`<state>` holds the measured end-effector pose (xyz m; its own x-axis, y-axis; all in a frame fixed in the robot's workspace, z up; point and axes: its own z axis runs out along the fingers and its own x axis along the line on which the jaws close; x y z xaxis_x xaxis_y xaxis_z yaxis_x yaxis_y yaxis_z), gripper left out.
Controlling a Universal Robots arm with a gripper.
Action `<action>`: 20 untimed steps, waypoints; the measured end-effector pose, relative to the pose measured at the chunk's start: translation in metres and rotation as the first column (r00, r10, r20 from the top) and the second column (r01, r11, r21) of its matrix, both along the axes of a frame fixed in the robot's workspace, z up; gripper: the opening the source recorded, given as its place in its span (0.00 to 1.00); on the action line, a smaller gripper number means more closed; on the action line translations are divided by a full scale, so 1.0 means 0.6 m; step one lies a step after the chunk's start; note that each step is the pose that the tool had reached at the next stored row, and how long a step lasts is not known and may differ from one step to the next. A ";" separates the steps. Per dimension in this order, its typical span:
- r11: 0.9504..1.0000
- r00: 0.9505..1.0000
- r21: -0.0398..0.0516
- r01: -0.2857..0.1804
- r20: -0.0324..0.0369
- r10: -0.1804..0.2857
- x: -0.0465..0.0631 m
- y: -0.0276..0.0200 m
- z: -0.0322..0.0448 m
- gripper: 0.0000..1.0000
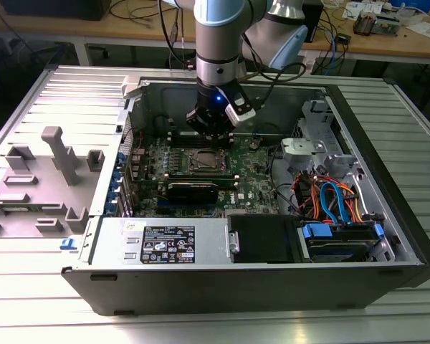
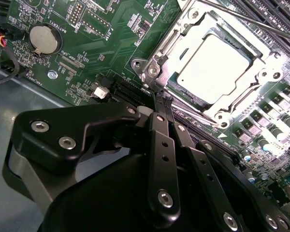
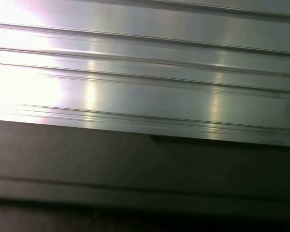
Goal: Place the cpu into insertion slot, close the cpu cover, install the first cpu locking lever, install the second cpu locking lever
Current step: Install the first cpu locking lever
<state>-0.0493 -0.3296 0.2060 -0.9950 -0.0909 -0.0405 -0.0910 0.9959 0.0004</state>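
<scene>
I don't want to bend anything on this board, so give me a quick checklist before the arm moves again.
1. cpu seated flat: ok.
2. cover down over the cpu: ok.
3. lever latched: cannot tell; a thin rod runs beside the cover.
4. gripper at the cover's corner, fingers shut: ok.
5. case open on top: ok.
</scene>
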 end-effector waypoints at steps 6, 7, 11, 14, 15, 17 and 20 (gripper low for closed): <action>1.000 1.000 0.000 0.000 0.000 0.000 0.000 -0.0023 -0.002 0.11; 1.000 1.000 0.000 0.000 0.000 0.000 0.000 -0.0028 -0.002 0.11; 1.000 1.000 0.000 0.000 0.000 0.000 0.000 -0.0055 -0.004 0.11; 1.000 1.000 0.001 0.000 0.000 0.000 0.000 -0.0053 -0.007 0.11; 1.000 1.000 0.000 0.000 0.000 0.000 0.000 -0.0054 -0.007 0.11; 1.000 1.000 0.000 0.000 0.000 0.000 0.000 -0.0055 -0.007 0.11; 1.000 1.000 0.003 0.000 0.000 0.000 0.000 -0.0054 -0.007 0.11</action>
<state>-0.0492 -0.3328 0.2021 -0.9950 -0.0907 -0.0409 -0.0910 0.9958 0.0034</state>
